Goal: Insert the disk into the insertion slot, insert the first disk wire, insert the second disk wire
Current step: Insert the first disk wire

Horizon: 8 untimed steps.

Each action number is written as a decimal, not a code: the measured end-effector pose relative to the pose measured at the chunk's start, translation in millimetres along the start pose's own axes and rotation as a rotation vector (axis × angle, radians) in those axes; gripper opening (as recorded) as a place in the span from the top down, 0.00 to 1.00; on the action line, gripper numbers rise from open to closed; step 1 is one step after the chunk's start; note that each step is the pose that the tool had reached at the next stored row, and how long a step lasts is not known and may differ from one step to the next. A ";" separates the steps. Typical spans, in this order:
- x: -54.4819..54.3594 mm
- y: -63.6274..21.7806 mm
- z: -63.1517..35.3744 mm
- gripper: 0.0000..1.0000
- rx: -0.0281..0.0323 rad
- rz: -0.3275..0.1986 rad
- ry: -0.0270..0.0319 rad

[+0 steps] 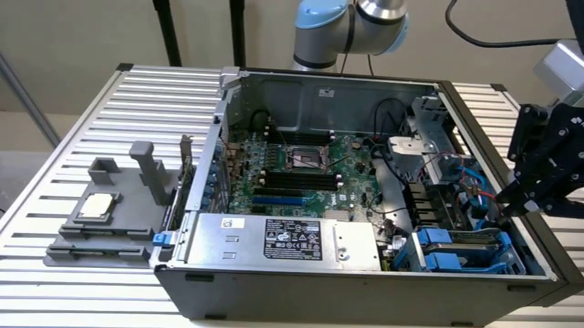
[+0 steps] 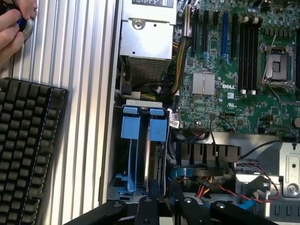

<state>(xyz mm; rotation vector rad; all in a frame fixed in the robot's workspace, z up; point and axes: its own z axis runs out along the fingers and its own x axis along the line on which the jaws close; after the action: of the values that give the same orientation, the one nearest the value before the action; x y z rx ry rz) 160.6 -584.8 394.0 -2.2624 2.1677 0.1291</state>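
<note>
Ribbed metal tabletop (image 1: 91, 109), open computer case (image 1: 365, 295). Disk (image 2: 156, 157) in blue carrier, seated in insertion slot (image 1: 520, 260) of drive cage. Gripper (image 2: 164, 194) close by disk's end; jaws' opening cannot be told.

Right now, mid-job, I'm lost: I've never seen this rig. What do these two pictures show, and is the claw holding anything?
It is one robot arm with a black claw. The exterior view comes from a camera off the arm; the wrist view from a camera on the wrist. On the slatted metal table stands an open computer case, showing its motherboard and silver power-supply box. The claw hangs near the corner where two blue disk carriers sit. A grey fixture lies at the exterior view's left; the wrist view also catches a keyboard and a person's hand. Whether the claw grips anything, I cannot tell.
</note>
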 end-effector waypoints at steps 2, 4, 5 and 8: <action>-0.2 -0.2 3.5 0.76 -0.0001 -0.002 0.0002; -1.6 -0.5 7.4 0.76 0.0002 -0.004 0.0001; -2.6 -0.6 9.2 0.76 0.0005 -0.005 0.0003; -6.7 -1.1 14.9 0.76 0.0014 -0.008 0.0007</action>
<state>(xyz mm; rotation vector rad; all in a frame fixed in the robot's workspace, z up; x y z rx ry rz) 160.6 -577.2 379.6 -2.2705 2.1580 0.1267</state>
